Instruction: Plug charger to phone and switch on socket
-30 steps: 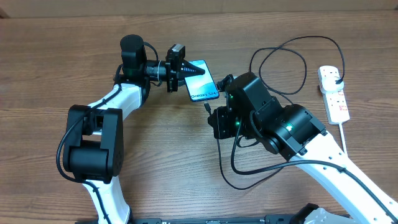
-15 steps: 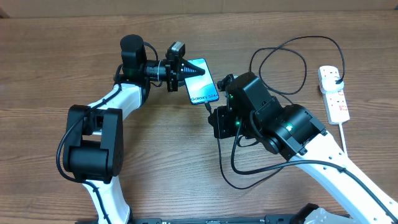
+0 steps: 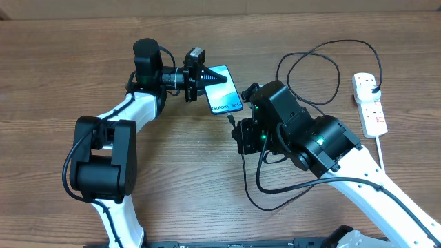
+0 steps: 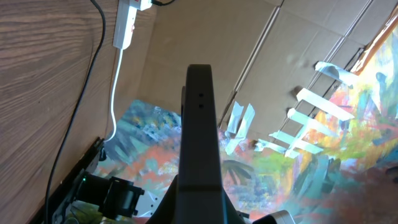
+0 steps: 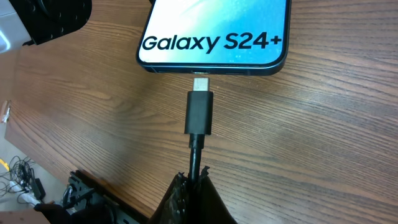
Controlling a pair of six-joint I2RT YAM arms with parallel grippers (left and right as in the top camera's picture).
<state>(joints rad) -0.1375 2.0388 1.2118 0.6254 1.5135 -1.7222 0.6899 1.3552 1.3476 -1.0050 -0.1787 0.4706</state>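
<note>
The phone (image 3: 224, 95), its blue screen reading "Galaxy S24+", is held tilted above the table. My left gripper (image 3: 209, 79) is shut on its far end. In the left wrist view the phone (image 4: 199, 118) shows edge-on between the jaws (image 4: 199, 193). My right gripper (image 3: 239, 129) is shut on the charger cable just behind its connector (image 3: 231, 118). In the right wrist view the connector (image 5: 199, 112) points at the phone's (image 5: 214, 31) bottom edge, its metal tip at the port and still showing; the jaws (image 5: 198, 179) pinch the cable. The socket (image 3: 371, 103) lies far right with the black plug in it.
The charger cable (image 3: 310, 65) loops across the table between the right arm and the socket, and under the right arm (image 3: 255, 186). The socket's white cord (image 3: 380, 148) runs toward the front right. The socket (image 4: 127, 22) and its cord also show in the left wrist view.
The phone's bottom end and the connector have stayed the same distance apart over the last second. In the last half second nothing has visibly moved.
</note>
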